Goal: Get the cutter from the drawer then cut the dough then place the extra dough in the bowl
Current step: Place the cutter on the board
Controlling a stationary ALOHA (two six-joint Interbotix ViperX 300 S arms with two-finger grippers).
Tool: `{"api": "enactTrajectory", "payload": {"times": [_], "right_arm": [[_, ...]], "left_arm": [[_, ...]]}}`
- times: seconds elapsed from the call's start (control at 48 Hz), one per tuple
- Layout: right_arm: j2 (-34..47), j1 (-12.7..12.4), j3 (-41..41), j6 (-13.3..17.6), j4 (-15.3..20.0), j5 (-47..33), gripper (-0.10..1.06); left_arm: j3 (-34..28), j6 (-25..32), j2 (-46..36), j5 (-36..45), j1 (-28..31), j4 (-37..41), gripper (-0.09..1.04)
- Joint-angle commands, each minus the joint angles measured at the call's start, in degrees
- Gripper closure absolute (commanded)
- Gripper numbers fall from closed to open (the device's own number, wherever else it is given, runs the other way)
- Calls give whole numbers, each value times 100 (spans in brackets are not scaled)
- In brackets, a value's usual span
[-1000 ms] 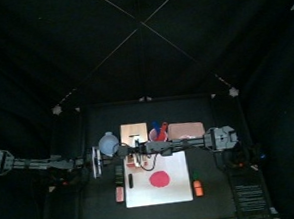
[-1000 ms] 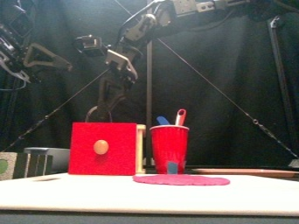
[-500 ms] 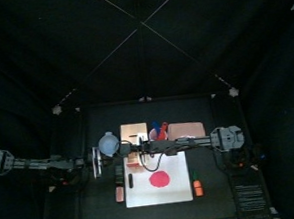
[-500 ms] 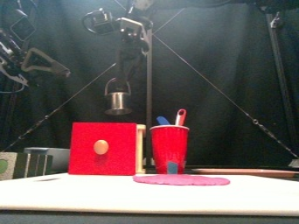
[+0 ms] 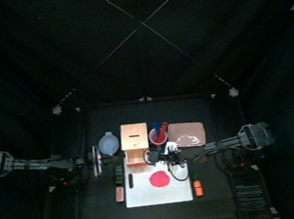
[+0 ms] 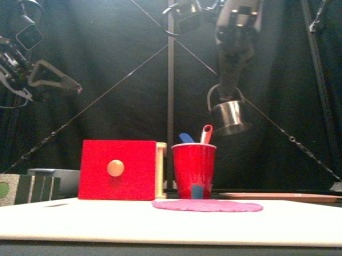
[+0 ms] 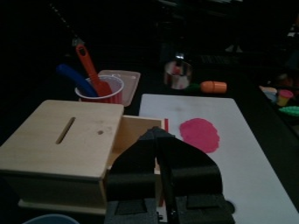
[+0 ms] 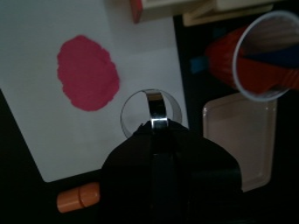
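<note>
My right gripper (image 8: 155, 124) is shut on the wire handle of the round metal cutter (image 8: 149, 108). The cutter (image 6: 227, 116) hangs in the air, above and just right of the red cup (image 6: 194, 170). In the top view it (image 5: 173, 160) is over the white board's (image 5: 136, 195) back edge. The red dough disc (image 5: 159, 179) lies flat on the board, in front of the cutter. My left gripper (image 7: 163, 144) is shut on nothing, in the air just left of the wooden box (image 7: 68, 140). The blue-grey bowl (image 5: 108, 143) stands left of the box.
The box's red drawer front (image 6: 118, 170) is pulled out. The red cup (image 5: 157, 133) holds a blue and a red knife. A pink tray (image 5: 188, 133) lies at the back right. A small orange toy lies right (image 5: 196, 188) of the board.
My right gripper has carried the cutter from above the box rightward, past the red cup and out over the board. The left arm has barely moved.
</note>
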Motion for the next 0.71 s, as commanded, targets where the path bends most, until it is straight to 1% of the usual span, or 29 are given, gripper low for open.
{"api": "enactTrajectory", "payload": {"times": [0.021,0.167,0.25,0.458,0.542,0.625,0.708], "right_arm": [[-308,185,562,422,-237,-677,56],[-299,422,1195,888,-765,-1318,56],[-272,422,1424,1143,-896,-1547,56],[-255,413,1916,1731,-1081,-1837,56],[-255,404,2030,1863,-1134,-1951,55],[-255,413,2109,1872,-1134,-2083,53],[-272,413,2127,1872,-1134,-2145,48]], "left_arm": [[-114,-9,9,-26,229,-53,64],[-202,-18,9,-26,519,-176,64],[-272,-18,9,-26,686,-290,64],[-387,0,9,-18,914,-519,64],[-404,9,9,-26,940,-519,64],[-413,9,9,-26,958,-519,64],[-404,9,9,-18,976,-519,64]]}}
